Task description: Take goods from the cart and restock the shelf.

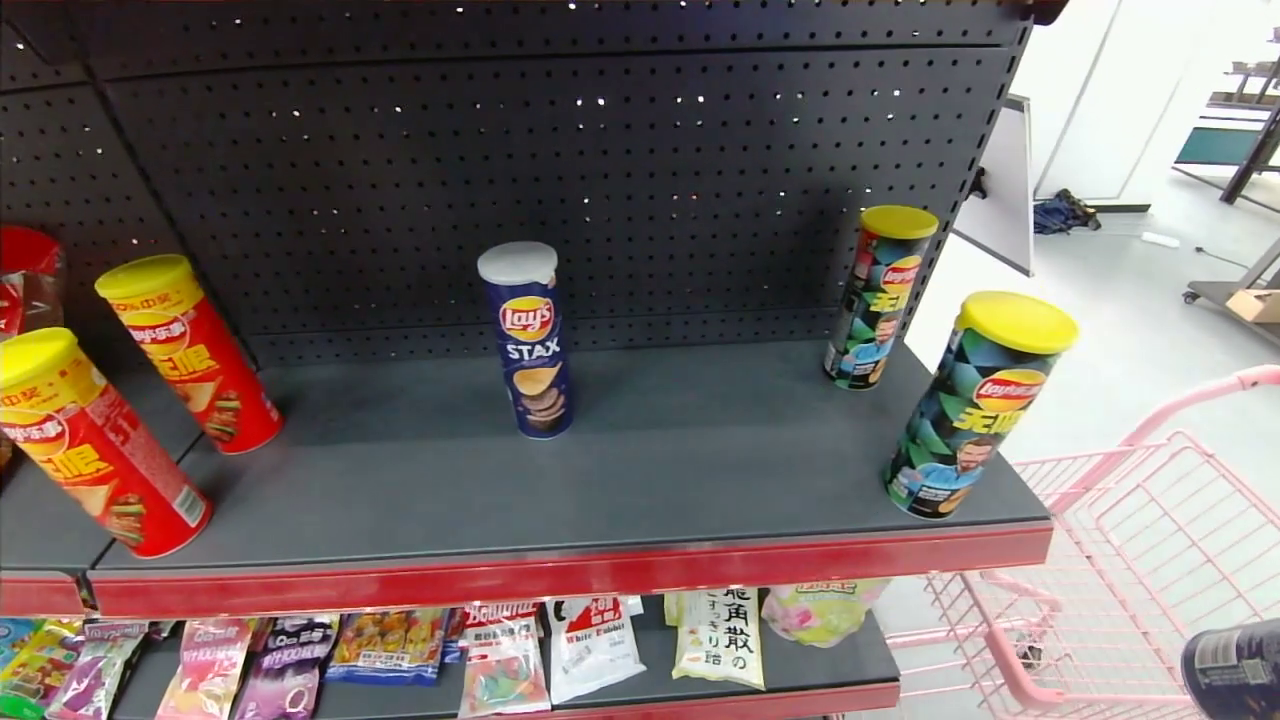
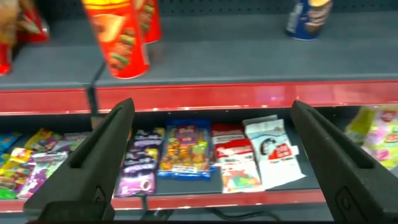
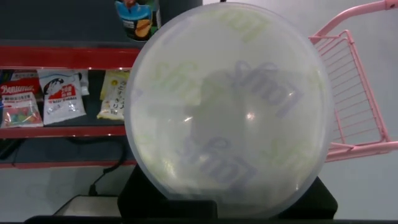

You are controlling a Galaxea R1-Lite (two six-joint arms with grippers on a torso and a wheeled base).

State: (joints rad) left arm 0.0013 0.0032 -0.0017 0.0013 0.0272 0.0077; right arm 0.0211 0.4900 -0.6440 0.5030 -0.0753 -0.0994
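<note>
The right gripper (image 3: 227, 186) has hold of a dark can (image 1: 1235, 665) with a clear lid, low beside the pink cart (image 1: 1150, 540); the lid hides its fingers. The left gripper (image 2: 212, 106) is wide open with nothing between its fingers, in front of the shelf (image 1: 640, 470) edge. On the shelf stand a blue can (image 1: 530, 340) in the middle, two green cans (image 1: 975, 410) at the right and two red cans (image 1: 190, 350) at the left. Snack bags (image 1: 500, 650) lie on the lower board.

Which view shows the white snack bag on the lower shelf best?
Left wrist view: the white snack bag faces the camera, framed by the open left claw. Head view sees it steeply from above, under the shelf lip; right wrist view, farther off.
</note>
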